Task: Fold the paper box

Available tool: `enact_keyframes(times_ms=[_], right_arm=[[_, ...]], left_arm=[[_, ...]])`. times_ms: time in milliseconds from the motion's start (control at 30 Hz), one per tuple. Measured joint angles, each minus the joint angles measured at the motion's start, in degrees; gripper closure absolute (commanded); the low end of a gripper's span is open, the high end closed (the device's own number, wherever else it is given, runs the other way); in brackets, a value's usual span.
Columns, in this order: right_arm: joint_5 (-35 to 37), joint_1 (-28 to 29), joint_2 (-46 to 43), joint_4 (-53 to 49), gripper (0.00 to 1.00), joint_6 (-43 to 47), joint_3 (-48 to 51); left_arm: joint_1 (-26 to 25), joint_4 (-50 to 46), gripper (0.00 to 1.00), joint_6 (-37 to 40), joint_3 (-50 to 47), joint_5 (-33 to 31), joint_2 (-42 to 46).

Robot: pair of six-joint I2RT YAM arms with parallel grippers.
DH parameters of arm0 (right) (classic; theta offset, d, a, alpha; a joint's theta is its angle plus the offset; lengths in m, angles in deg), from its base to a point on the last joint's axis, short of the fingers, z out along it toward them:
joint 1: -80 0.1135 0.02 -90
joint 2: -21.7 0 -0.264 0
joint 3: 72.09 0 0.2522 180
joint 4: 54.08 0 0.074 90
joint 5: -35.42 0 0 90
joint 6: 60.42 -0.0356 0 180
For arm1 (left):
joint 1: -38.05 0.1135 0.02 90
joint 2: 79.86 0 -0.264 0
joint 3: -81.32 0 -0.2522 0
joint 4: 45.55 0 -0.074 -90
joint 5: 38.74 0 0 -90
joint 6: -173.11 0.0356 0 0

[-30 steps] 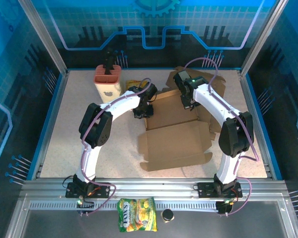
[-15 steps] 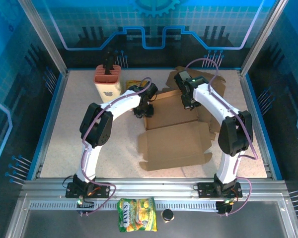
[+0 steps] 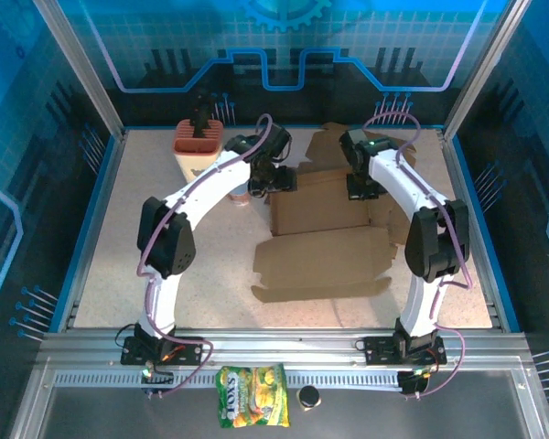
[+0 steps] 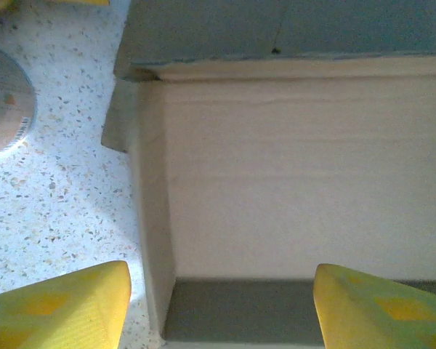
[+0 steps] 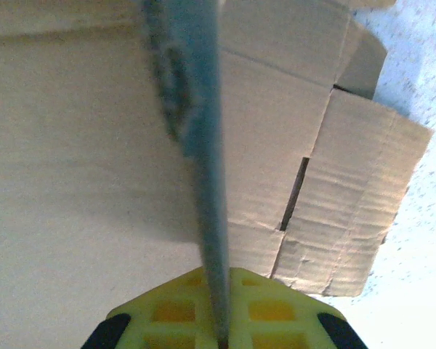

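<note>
Folding: paper box (image 3: 325, 261) mid-table, half formed, lid flat toward 6 o'clock.
Left gripper (image 3: 282, 179): released, above box corner, 11 o'clock.
Right gripper (image 3: 361, 187): clenched on upright flap, 1 o'clock.
Risk: flopping of unheld left side; tearing from one-sided pull.

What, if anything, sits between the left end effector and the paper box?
Nothing visible. The left end effector hangs open straight over a corner wall of the paper box. A round grey object lies off to the side on the table, outside that path.
</note>
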Motion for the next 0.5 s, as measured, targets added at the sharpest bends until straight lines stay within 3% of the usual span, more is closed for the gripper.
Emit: enact_keyframes(times_ms=[267,500], right_arm=[[-10.62,-9.44,-0.46,1.66,1.0,-6.88,6.54],[-17.0,-13.68,-4.9,3.54,1.0,-15.39,12.76]], left_arm=[[0.79,0.0,0.34,-0.35,-4.04,0.02,12.63],[1.4,0.13,0.34,-2.49,-18.23,2.03,23.04]])
